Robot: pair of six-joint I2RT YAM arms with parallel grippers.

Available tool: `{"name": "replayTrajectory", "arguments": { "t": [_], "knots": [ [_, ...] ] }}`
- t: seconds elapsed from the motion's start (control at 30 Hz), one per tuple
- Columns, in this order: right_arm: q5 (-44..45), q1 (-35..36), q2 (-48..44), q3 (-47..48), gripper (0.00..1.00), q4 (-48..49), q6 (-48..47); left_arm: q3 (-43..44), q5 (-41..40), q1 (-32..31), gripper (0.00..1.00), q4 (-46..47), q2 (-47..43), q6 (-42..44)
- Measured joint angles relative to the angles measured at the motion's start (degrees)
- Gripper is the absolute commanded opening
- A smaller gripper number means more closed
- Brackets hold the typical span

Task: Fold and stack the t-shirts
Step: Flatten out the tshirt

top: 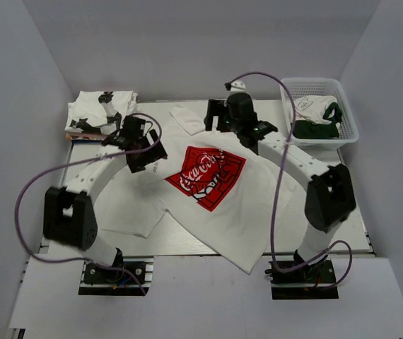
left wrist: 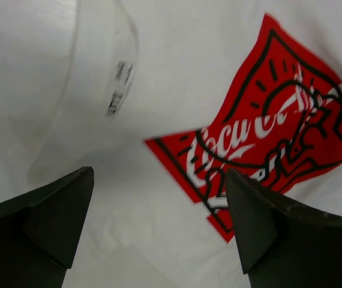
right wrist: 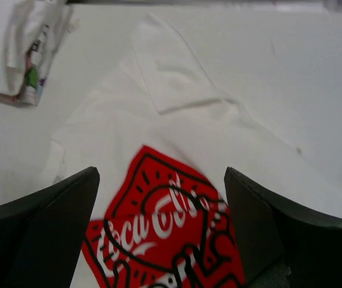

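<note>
Hovering over the red-logo t-shirt (top: 208,176), left and right jaws spread wide, seemingly holding nothing.

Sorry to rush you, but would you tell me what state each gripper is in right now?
Left gripper: open, holding nothing, above the t-shirt.
Right gripper: open, holding nothing, above the same t-shirt.

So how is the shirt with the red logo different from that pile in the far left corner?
The red-logo shirt lies spread out wide and askew, a single unfolded layer; the corner pile is gathered into a compact stack. The red-logo shirt's print is red, while the corner pile shows black prints. Both are white fabric.
</note>
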Motion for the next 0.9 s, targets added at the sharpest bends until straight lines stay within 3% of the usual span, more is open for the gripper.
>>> {"name": "replayTrajectory", "arguments": {
  "t": [0.2, 0.4, 0.7, 0.9],
  "knots": [
    [2.3, -4.5, -11.8, -21.9, 0.9, -8.2, 6.3, 17.5, 4.8, -0.6, 1.0, 2.6, 23.5, 4.1],
    [1.6, -9.2, -14.1, -37.3, 0.9, -16.3, 8.1, 34.7, 5.0, -1.6, 1.0, 2.2, 41.3, 7.8],
    [-3.2, -11.9, -14.0, -39.3, 0.9, -16.0, 7.2, 64.2, 4.6, -1.2, 1.0, -0.2, 60.6, 12.5],
    [-4.5, -12.2, -12.0, -37.4, 0.9, -15.3, 4.7, 69.8, -0.2, -1.2, 1.0, 10.0, 66.3, 17.2]
  ]
}}
